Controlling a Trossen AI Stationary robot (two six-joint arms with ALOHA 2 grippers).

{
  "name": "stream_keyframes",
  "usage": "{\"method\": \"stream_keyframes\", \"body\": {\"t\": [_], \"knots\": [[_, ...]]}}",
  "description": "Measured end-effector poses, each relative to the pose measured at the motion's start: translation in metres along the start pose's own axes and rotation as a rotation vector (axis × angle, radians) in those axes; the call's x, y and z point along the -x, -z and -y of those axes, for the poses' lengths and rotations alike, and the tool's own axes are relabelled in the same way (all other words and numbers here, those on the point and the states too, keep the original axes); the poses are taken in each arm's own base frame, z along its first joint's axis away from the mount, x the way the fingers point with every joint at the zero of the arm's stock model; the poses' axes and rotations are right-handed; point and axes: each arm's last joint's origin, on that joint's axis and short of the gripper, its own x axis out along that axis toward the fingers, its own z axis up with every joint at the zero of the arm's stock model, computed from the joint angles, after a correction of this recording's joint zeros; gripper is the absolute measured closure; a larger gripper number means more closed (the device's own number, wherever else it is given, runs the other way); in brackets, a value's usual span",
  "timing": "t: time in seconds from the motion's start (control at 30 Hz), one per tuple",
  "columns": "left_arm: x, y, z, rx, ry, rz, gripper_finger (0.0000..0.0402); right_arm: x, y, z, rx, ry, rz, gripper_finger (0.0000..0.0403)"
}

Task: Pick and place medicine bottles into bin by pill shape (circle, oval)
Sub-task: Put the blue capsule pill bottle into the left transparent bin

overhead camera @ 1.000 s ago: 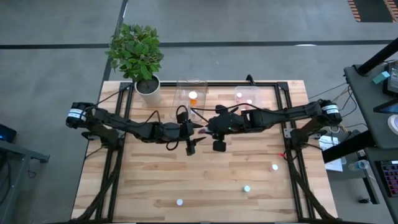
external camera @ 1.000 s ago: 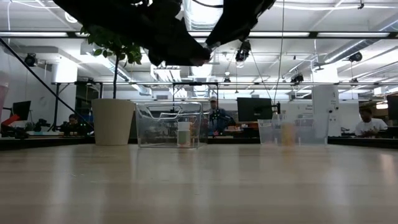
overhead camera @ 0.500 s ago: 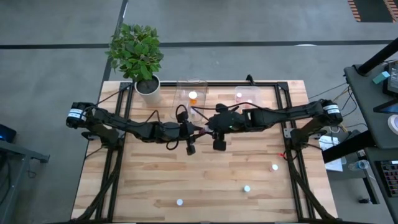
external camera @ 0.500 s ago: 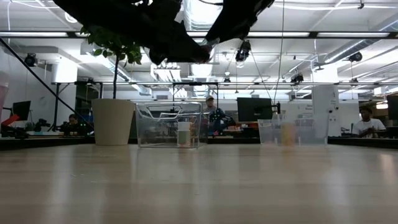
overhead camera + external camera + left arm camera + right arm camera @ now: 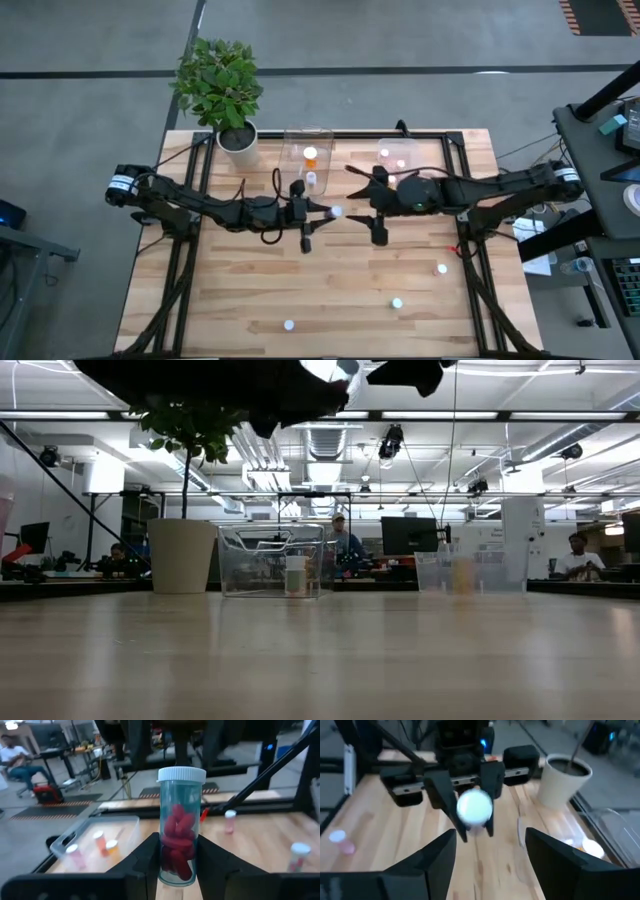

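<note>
A small clear medicine bottle point(image 5: 179, 832) with a white cap and red oval pills is held above the table's middle by my left gripper point(image 5: 325, 211), which is shut on it. Its white cap point(image 5: 474, 806) faces my right gripper point(image 5: 362, 185), which stands open a short way to the right and touches nothing. Two clear bins stand at the far edge. One bin point(image 5: 292, 140) holds an orange bottle point(image 5: 310, 154) with a white cap. The other bin point(image 5: 412, 148) holds white-capped pink and orange bottles point(image 5: 384, 154). Three white-topped bottles point(image 5: 441, 268) point(image 5: 397, 303) point(image 5: 288, 325) stand loose on the near half of the table. My left gripper pinches the bottle's lower body point(image 5: 177, 855), below the cap end, between its two fingers point(image 5: 145, 865), one on each side. The fingers come level from the table's left. The bottle is lifted clear of the table, its capped end reaching out past the fingertips.
A potted plant point(image 5: 222, 85) stands at the far left corner, beside the bins. Another white-topped bottle point(image 5: 311, 179) stands at the near end of the left bin. The wooden table point(image 5: 230, 290) has a dark frame along its edges. People sit at desks in the room beyond.
My right gripper has opened, let go of the bottle and drawn back toward the table's right edge. The bottle stays in my left gripper, lifted clear above the table's middle. The white-topped bottle by the left bin, hidden under the arm before, now shows.
</note>
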Motion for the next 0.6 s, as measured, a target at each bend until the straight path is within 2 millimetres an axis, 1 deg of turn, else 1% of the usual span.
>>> {"method": "stream_keyframes", "body": {"t": [0.13, 0.3, 0.47, 0.6], "knots": [[0.000, -0.005, 0.001, 0.013, 0.036, 0.055, 0.0314, 0.002, 0.020, -0.005, 0.013, -0.013, 0.141, 0.0172], [0.000, -0.008, 0.000, 0.022, 0.038, 0.082, 0.0312, -0.009, 0.044, -0.012, 0.049, -0.020, 0.305, 0.0176], [0.001, -0.010, 0.000, 0.027, 0.036, 0.098, 0.0312, -0.022, 0.052, -0.014, 0.042, -0.007, 0.425, 0.0190], [0.001, -0.010, 0.000, 0.027, 0.036, 0.099, 0.0311, -0.033, 0.056, -0.017, 0.043, -0.007, 0.457, 0.0203]]}}
